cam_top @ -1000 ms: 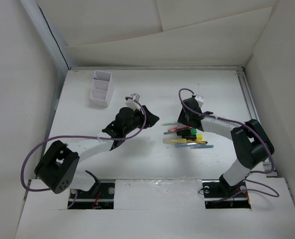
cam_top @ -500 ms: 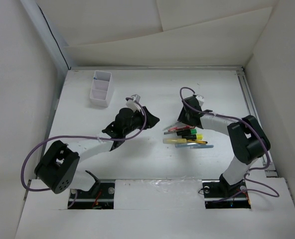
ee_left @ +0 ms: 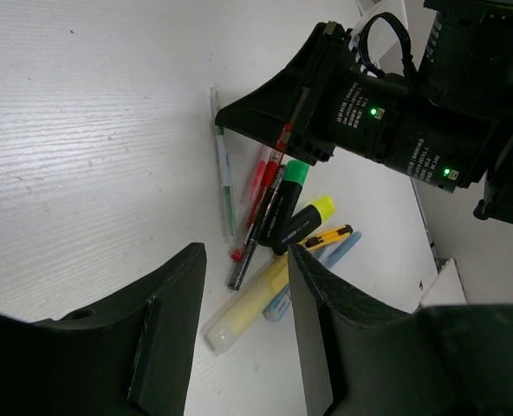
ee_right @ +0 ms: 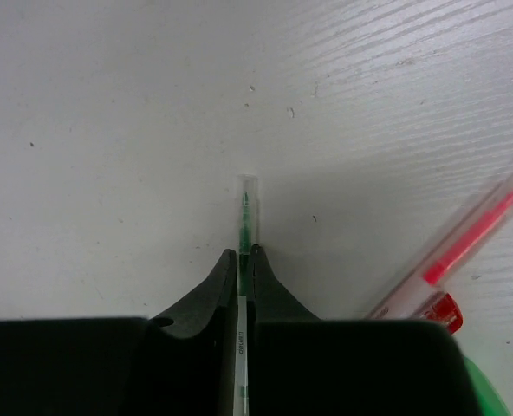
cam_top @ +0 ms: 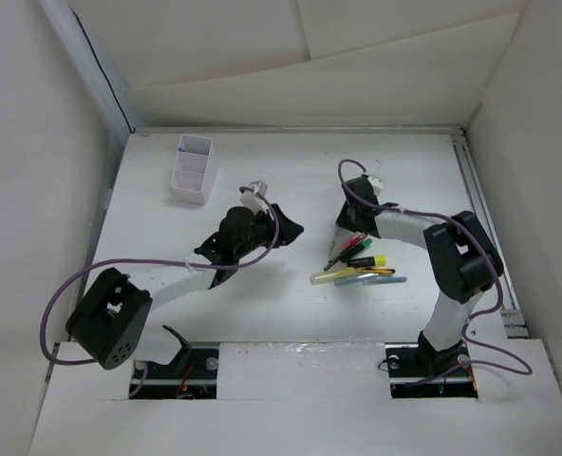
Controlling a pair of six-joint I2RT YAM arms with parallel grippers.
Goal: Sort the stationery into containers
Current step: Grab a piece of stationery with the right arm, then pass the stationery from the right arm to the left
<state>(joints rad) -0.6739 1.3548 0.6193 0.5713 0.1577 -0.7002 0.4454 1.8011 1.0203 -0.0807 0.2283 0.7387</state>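
White grained tabletop (cam_top: pixel 167 237), white walls around it; against one second ago, right gripper (ee_right: pixel 241 256) has gone from apart to clamped together on thin clear plastic pen with green core (ee_right: pixel 245 206); red and black pens of the pile now lie diagonal, before nearly level; left arm unchanged.

Clamped pen sticks out past the fingertips at the pile's left edge; lifted or touching the table, cannot tell. Just beside it: translucent red pens (ee_left: pixel 258 186), black marker with green cap (ee_left: pixel 278 201), stubby black marker with yellow cap (ee_left: pixel 307 218), pale yellow highlighter (ee_left: pixel 248 303), light blue pen (ee_left: pixel 341 246).

Left gripper (ee_left: pixel 243 257) jaws apart, nothing between.

Small white thin-walled partitioned box (cam_top: pixel 191 171) far left, well apart from the pile.
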